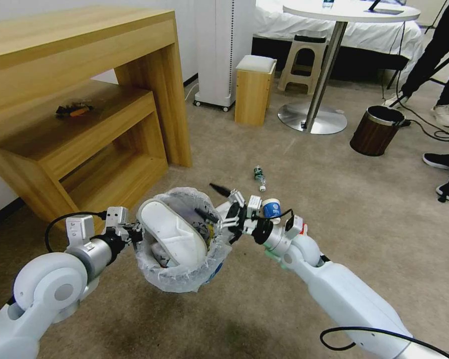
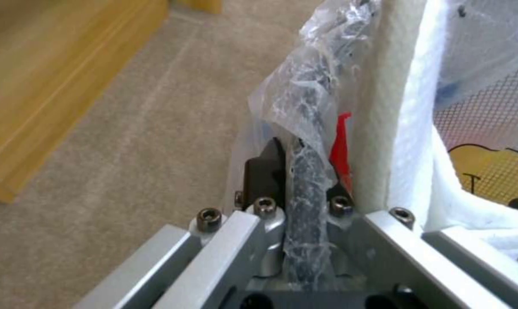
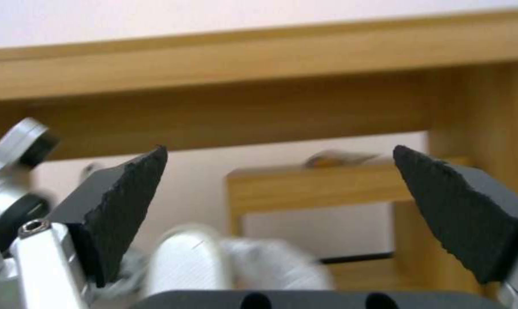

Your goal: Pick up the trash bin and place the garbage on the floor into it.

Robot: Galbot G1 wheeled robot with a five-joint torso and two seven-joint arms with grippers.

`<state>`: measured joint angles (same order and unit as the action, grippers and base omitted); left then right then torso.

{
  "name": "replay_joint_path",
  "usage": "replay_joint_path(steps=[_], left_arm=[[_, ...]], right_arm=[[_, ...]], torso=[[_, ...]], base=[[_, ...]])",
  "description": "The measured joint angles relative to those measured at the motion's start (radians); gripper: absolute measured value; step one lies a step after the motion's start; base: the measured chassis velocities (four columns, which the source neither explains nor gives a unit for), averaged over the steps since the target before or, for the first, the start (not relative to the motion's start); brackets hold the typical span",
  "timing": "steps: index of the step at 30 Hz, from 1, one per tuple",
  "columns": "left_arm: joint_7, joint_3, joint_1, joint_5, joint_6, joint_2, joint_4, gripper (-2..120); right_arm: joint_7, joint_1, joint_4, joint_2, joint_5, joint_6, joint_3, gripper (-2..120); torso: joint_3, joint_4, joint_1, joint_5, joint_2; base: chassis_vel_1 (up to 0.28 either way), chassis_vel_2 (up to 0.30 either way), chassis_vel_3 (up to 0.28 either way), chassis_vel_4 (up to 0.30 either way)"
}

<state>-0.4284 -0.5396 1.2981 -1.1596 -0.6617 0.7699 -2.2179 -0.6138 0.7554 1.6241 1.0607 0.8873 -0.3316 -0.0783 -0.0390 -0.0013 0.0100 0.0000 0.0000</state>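
Note:
The trash bin (image 1: 184,279), lined with a crinkled plastic bag, hangs tilted above the beige floor (image 1: 364,209). My left gripper (image 1: 134,232) is shut on its left rim; in the left wrist view the left gripper (image 2: 302,176) pinches the bag-covered rim (image 2: 308,128). A white slipper (image 1: 169,234) (image 2: 396,128) and a red wrapper (image 2: 340,146) lie inside. My right gripper (image 1: 233,215) (image 3: 279,171) hovers open at the bin's right rim, holding nothing. On the floor beyond lie a blue paper cup (image 1: 272,208) and a small bottle (image 1: 259,178).
A wooden desk (image 1: 85,65) with a lower shelf stands at the left. Farther back are a small wooden box stool (image 1: 254,89), a round table's pedestal (image 1: 312,118) and a brown wood-grain bin (image 1: 376,130). A person's legs and cables are at the right edge.

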Motion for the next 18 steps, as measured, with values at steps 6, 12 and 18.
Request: replay_joint_path(steps=[6,12,18], left_arm=[[-0.070,-0.010,0.000,-0.061,-0.012,0.005,-0.011,0],[-0.145,-0.029,0.000,-0.080,-0.038,0.037,-0.015,0],[-0.217,-0.060,0.008,-0.054,-0.032,0.105,-0.015,0]], right_arm=[[0.229,0.043,0.083,-0.052,-0.039,0.077,0.115,100],[0.436,0.121,0.152,-0.089,-0.105,0.112,0.205,100],[0.563,0.195,0.171,-0.098,-0.218,0.114,0.289,100]], torso=[[0.000,-0.0002,0.000,0.0002,0.000],[0.000,-0.0004,0.000,0.0002,0.000],[0.000,-0.0002,0.000,0.0001,0.000]], base=[[0.000,0.000,0.000,0.000],[0.000,0.000,0.000,0.000],[0.000,0.000,0.000,0.000]])
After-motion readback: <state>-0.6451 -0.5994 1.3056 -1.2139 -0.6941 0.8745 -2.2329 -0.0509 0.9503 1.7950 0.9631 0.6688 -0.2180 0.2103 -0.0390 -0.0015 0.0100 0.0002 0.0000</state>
